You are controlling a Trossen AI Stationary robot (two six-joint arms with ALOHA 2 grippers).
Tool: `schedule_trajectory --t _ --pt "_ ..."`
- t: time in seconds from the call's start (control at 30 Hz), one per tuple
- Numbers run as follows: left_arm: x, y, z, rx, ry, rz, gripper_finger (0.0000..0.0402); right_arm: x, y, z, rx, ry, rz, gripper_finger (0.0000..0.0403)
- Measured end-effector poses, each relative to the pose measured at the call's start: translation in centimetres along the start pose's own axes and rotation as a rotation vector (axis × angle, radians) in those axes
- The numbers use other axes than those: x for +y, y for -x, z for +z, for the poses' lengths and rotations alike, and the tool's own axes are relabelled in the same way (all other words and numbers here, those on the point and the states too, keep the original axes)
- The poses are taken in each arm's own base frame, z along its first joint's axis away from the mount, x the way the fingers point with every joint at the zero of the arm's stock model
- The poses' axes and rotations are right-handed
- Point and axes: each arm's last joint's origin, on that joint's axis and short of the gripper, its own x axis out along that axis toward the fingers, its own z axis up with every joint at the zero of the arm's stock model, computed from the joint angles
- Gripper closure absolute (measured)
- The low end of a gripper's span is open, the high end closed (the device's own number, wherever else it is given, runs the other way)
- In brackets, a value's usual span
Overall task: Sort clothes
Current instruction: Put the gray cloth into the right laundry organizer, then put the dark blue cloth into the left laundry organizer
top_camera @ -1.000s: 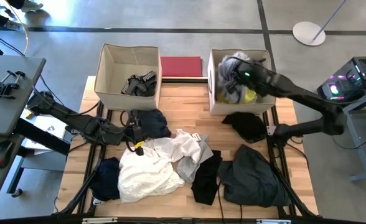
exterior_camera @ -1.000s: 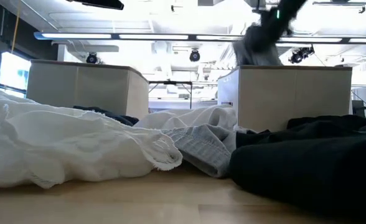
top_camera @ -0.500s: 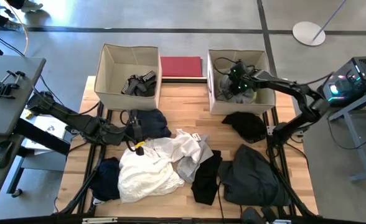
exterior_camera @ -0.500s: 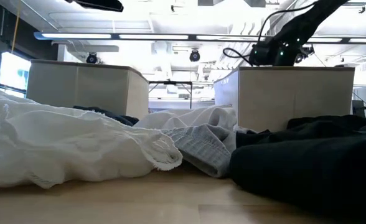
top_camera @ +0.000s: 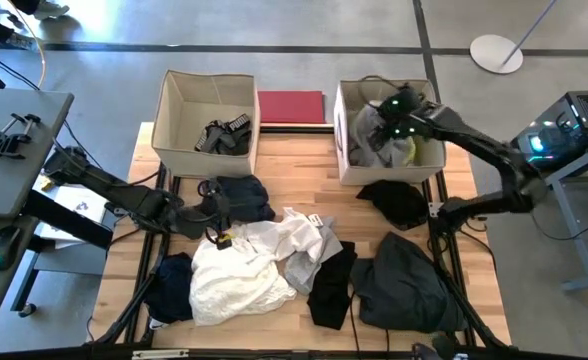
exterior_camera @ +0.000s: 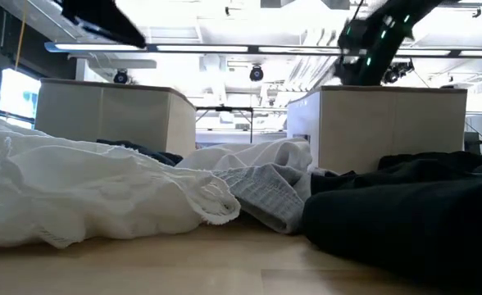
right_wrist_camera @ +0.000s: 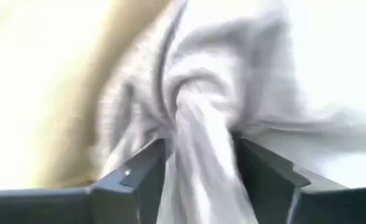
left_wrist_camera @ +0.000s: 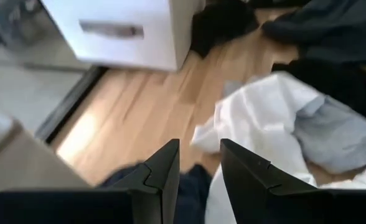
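Clothes lie over the table: a white one (top_camera: 236, 272), a light grey one (top_camera: 309, 262), black ones (top_camera: 332, 285) (top_camera: 396, 202), a dark grey one (top_camera: 404, 285) and navy ones (top_camera: 242, 195) (top_camera: 171, 285). My right gripper (top_camera: 392, 116) (right_wrist_camera: 201, 144) is over the right box (top_camera: 346, 165), open, with a twisted bunch of a grey garment (right_wrist_camera: 201, 93) between its fingers. That garment (top_camera: 372, 135) rests in the box beside a yellow one (top_camera: 404, 152). My left gripper (top_camera: 212, 208) (left_wrist_camera: 198, 158) hovers open over the navy garment's edge, holding nothing. My right gripper's open fingers (right_wrist_camera: 139, 174) stand on either side of a gathered fold of the grey garment (right_wrist_camera: 198, 134), coming at it from above inside the right box. Whether the fingers touch the cloth, I cannot tell.
The left box (top_camera: 174, 150) holds a dark patterned garment (top_camera: 224, 135). A flat dark-red rectangle (top_camera: 291, 107) lies between the boxes at the far edge. Bare wood (top_camera: 314, 195) shows between the boxes and the clothes. In the low view both boxes (exterior_camera: 118, 115) (exterior_camera: 388, 131) stand behind the heap.
My right gripper, which held the grey garment hanging high over the right box, has gone down into the box and come up a little. The grey garment now lies in the box.
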Motion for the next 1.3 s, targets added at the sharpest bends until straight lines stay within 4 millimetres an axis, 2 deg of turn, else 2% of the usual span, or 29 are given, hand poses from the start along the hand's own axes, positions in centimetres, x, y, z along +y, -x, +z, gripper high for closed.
schedule_trajectory --t 0.2,0.37,0.5,0.7,0.83,0.97,1.1,1.2,1.3 --pt "-0.4 -1.7 -1.2 0.102 0.113 0.094 0.0295 1.4 6.5 -0.2 -0.274 -0.005 -0.052 0.0202" --pt "0.0 -3.8 -2.1 0.192 0.145 0.192 0.0271 2.9 9.7 -1.3 -0.385 0.024 -0.040 0.0202" --pt "0.9 -5.9 -2.5 0.256 0.224 0.252 0.0224 4.6 10.4 -1.8 -0.398 0.067 0.043 0.0201" --pt "1.9 -9.4 -3.9 0.409 0.266 0.292 0.0145 7.7 9.8 -2.3 -0.356 0.152 0.149 0.0201" --pt "2.1 -11.9 -5.7 0.553 0.258 0.296 0.0126 9.9 9.2 -2.9 -0.315 0.225 0.207 0.0201" --pt "1.7 -14.0 -7.5 0.666 0.189 0.276 0.0129 12.2 8.7 -3.6 -0.273 0.284 0.263 0.0201" --pt "1.3 -15.6 -8.7 0.745 0.192 0.187 0.0154 14.6 8.4 -4.7 -0.236 0.362 0.321 0.0201" --pt "0.9 -16.3 -8.8 0.735 0.179 0.132 0.0195 16.2 8.3 -5.6 -0.206 0.383 0.357 0.0201" --pt "0.8 -16.0 -8.5 0.729 0.160 0.090 0.0268 17.7 8.4 -6.7 -0.195 0.407 0.355 0.0201"
